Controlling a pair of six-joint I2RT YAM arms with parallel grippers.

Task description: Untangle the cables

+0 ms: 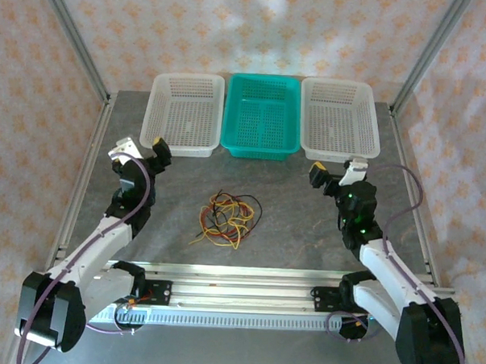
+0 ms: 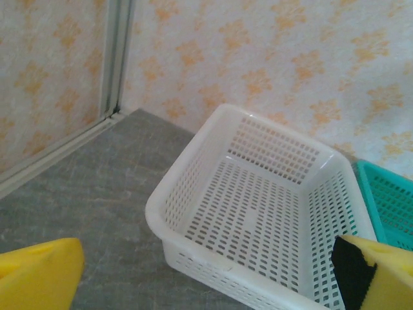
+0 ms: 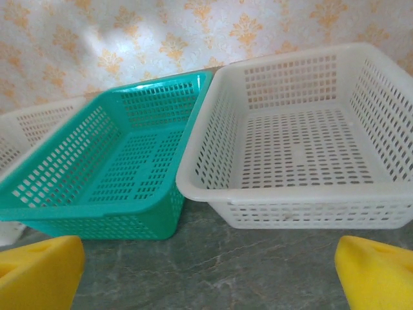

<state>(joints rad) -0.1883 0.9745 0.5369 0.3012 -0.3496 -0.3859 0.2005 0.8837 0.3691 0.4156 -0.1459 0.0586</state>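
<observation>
The job looks barely begun. The loose tangle of thin red, yellow and black cables [image 1: 225, 217] lies untouched on the grey stone-patterned table [image 1: 305, 233], between the arms. The left tool [image 1: 143, 149] and right tool [image 1: 336, 168] both gape wide and hold nothing. Next, one must drop onto a single strand, though I can't tell which lies uppermost.

We see a matt grey surface [image 1: 306, 225], veined like stone. The teal basket [image 3: 97, 226], the left white basket [image 2: 161, 213] and the right white basket [image 3: 310, 210] look like smooth, faintly glossy moulded plastic. The cables [image 1: 225, 216] look plastic-sheathed; the frame post [image 2: 119, 58] is dull metal.
</observation>
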